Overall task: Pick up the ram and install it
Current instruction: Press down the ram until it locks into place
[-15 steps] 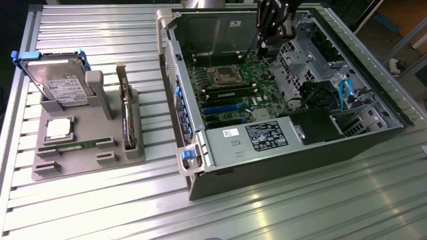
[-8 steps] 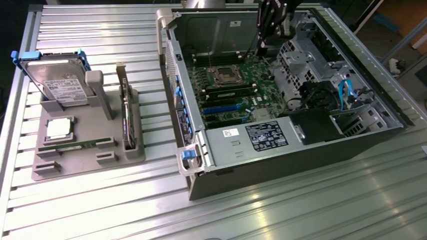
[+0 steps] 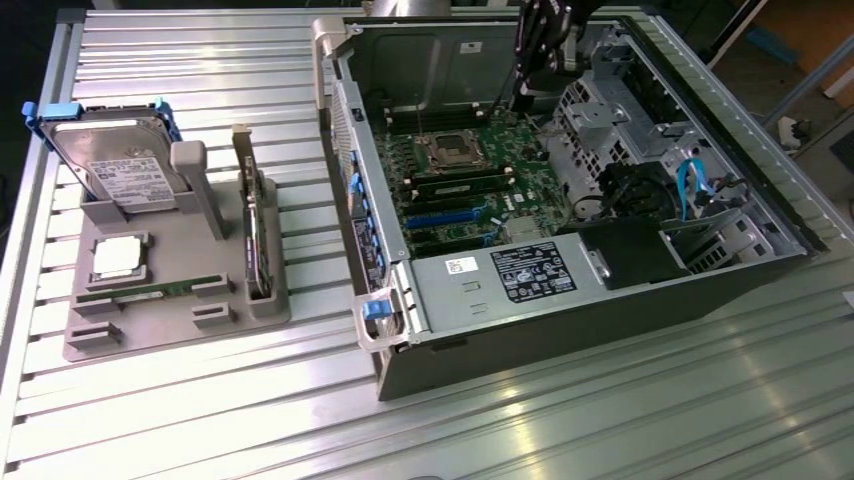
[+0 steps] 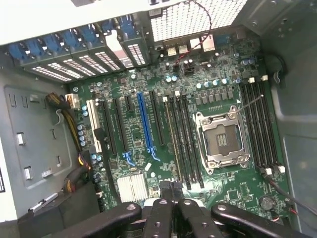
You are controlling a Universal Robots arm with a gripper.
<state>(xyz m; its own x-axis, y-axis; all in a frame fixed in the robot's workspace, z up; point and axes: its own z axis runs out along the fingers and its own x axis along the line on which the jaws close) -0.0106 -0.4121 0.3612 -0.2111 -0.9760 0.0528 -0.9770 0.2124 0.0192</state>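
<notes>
The ram (image 3: 138,291), a thin green stick, lies flat in a front slot of the grey holder tray (image 3: 174,325) at the exterior view's left. My gripper (image 3: 539,88) hangs far from it, over the back of the open computer case (image 3: 574,300), above the motherboard (image 3: 467,190). In the wrist view the black fingers (image 4: 159,213) are pressed together, and I see nothing held between them. Below them lie the motherboard (image 4: 133,134), its empty CPU socket (image 4: 220,139) and the long dark memory slots (image 4: 185,144) on both sides of it.
On the tray stand a silver hard drive (image 3: 120,170) in a blue frame and a dark expansion card (image 3: 251,225) on edge, with a CPU chip (image 3: 118,255) lying flat. Drive cages and blue cables (image 3: 690,185) fill the case's right side. The table (image 3: 601,420) is ribbed metal.
</notes>
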